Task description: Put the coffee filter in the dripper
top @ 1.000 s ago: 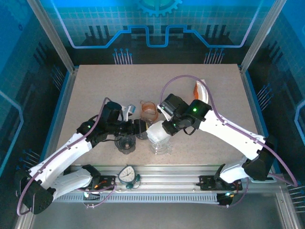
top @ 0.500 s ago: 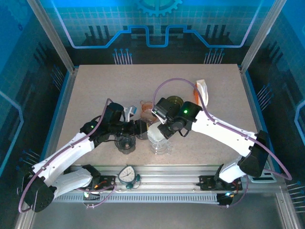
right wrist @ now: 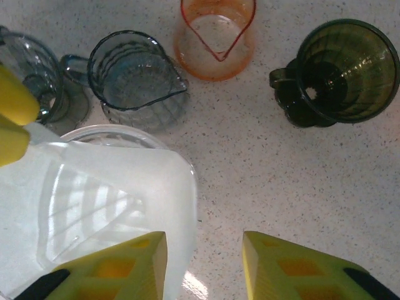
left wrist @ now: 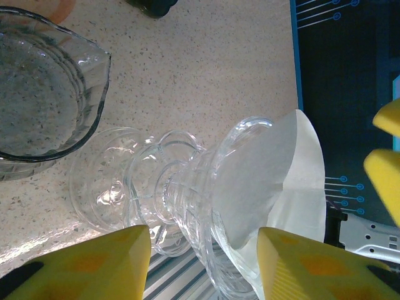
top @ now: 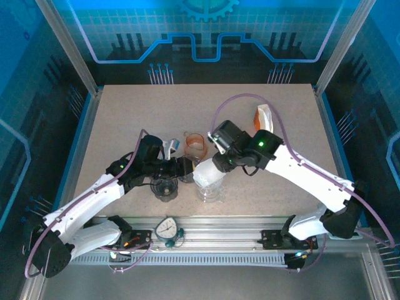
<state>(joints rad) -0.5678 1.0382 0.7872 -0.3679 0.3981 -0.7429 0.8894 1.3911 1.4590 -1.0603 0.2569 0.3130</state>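
The clear glass dripper (top: 211, 189) stands near the table's front middle, with the white paper filter (top: 205, 173) sitting in its cone. In the left wrist view the dripper (left wrist: 181, 194) lies between my left gripper's (left wrist: 203, 265) open yellow jaws, with a gap on each side, and the filter (left wrist: 275, 169) lines its mouth. My left gripper (top: 186, 167) is beside the dripper on its left. My right gripper (top: 216, 164) hovers open above the dripper's right rim. From the right wrist, the filter (right wrist: 106, 200) spreads under the left finger and the right gripper (right wrist: 203, 265) holds nothing.
A clear glass pitcher (right wrist: 134, 78), an orange pitcher (right wrist: 215, 37) and a grey glass dripper (right wrist: 44, 94) crowd just behind and left, and a dark green dripper stands behind and to the right. An orange-and-white packet (top: 264, 117) lies at the back right. A round timer (top: 167, 228) sits on the front rail.
My right wrist swung left over the dripper and then came back to the right and a bit higher. The filter stays in the dripper. The left arm has hardly moved.
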